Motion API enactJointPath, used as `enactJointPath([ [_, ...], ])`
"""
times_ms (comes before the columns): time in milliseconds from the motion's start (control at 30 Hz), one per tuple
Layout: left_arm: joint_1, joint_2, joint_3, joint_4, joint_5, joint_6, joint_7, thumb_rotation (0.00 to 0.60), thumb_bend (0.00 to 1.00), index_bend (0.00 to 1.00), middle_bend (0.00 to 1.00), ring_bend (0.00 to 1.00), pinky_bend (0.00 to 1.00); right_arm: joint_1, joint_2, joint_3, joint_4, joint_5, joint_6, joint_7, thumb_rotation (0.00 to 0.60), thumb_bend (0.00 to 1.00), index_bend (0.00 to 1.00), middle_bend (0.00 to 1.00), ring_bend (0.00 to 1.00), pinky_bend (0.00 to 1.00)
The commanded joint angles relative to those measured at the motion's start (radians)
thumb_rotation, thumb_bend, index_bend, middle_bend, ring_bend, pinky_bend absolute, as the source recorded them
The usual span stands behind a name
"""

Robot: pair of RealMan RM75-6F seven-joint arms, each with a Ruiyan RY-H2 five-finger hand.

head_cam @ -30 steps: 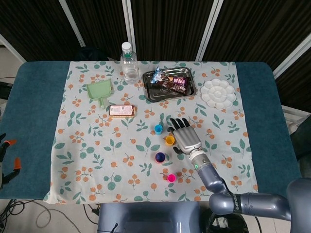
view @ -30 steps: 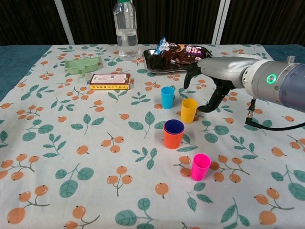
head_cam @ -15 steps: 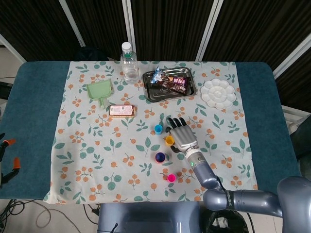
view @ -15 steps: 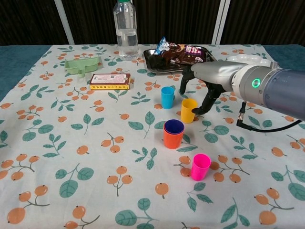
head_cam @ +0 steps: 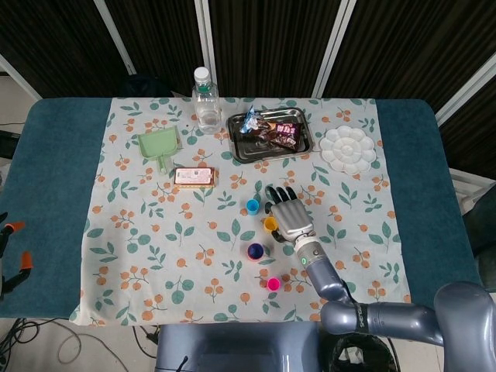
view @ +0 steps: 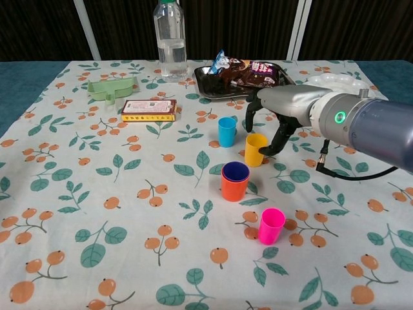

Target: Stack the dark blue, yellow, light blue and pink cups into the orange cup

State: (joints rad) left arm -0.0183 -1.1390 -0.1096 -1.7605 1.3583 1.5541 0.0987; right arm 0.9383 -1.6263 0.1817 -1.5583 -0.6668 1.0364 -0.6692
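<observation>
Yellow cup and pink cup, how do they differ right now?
The yellow cup stands right beside the right hand, whose fingers curl next to it; the pink cup stands alone, nearer the table's front edge. The yellow cup sits behind the orange cup, the pink cup in front of it. Both are upright, open end up, and not yet stacked.

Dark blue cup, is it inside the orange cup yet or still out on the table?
Inside: the dark blue cup sits nested in the orange cup.

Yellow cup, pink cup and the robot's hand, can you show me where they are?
yellow cup point(view: 255, 149), chest view, on its side wall.
pink cup point(view: 271, 226), chest view, on its side wall.
right hand point(view: 274, 113), chest view, on the back of the hand.
</observation>
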Motion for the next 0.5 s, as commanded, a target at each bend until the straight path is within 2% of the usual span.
enactJointPath([
  [33, 0.0, 0.0, 0.0, 0.0, -0.001, -0.001, 0.001, 0.6, 0.47, 0.25, 0.06, 0.0, 0.04, 0.0, -0.002, 0.001, 0.004, 0.0, 0.001, 0.001, 0.6, 0.39, 0.38, 0.0, 0.02, 0.08],
  [500, 0.0, 0.0, 0.001, 0.0, -0.001, -0.002, 0.004, 0.6, 0.47, 0.25, 0.06, 0.0, 0.04, -0.001, -0.008, 0.0, 0.01, 0.005, -0.009, 0.0, 0.6, 0.39, 0.47, 0.0, 0.02, 0.09],
])
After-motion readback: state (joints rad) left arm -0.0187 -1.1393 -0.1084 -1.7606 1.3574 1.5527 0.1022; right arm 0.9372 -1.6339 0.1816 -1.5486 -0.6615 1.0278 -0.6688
